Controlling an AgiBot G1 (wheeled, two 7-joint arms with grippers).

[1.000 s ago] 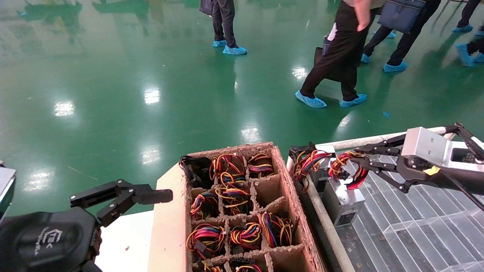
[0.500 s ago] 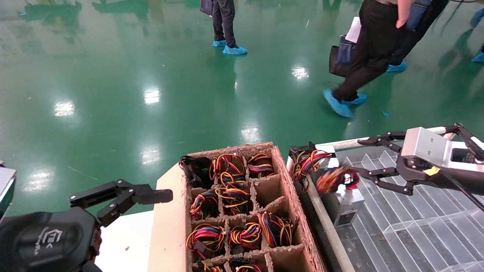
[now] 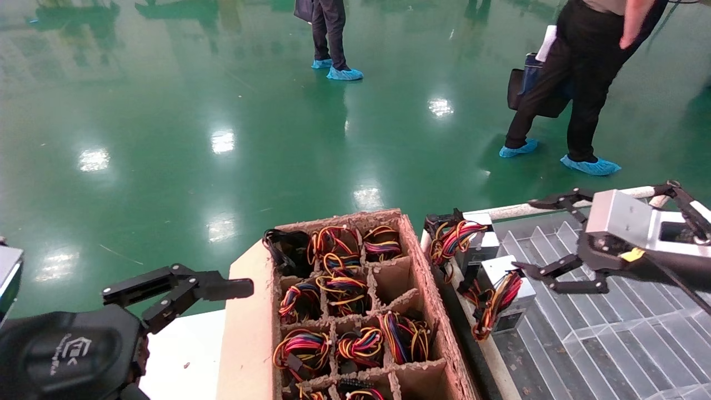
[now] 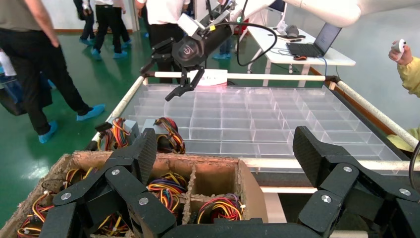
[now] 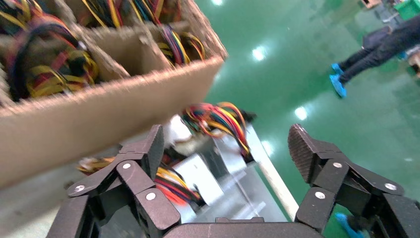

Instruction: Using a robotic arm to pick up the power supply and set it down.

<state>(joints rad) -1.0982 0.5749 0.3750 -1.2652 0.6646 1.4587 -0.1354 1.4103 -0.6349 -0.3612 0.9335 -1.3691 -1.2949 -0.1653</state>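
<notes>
The power supply (image 3: 501, 269), a small silver box, stands in the clear grid tray (image 3: 605, 333) at its left edge. Its red, yellow and black wire bundle (image 3: 493, 303) hangs down over the tray rim. My right gripper (image 3: 524, 235), the robotic arm with the silver forearm, hovers open just right of the box and touches nothing. In the right wrist view the box (image 5: 200, 176) lies beyond the open right gripper (image 5: 225, 148). From the left wrist I see the same box with its bundle (image 4: 170, 135) and the right gripper (image 4: 173, 69) above the tray. My left gripper (image 3: 178, 289) stays parked at the lower left.
A second power supply (image 3: 479, 240) with its own wire bundle (image 3: 452, 239) stands just behind the first. Left of the tray is a cardboard divider box (image 3: 427, 289) holding several wire bundles. People walk on the green floor (image 3: 222, 111) beyond.
My right gripper was shut on the power supply's wire bundle, then opened and stayed nearly in place. The freed bundle dropped and now hangs over the tray rim. The left arm is unmoved.
</notes>
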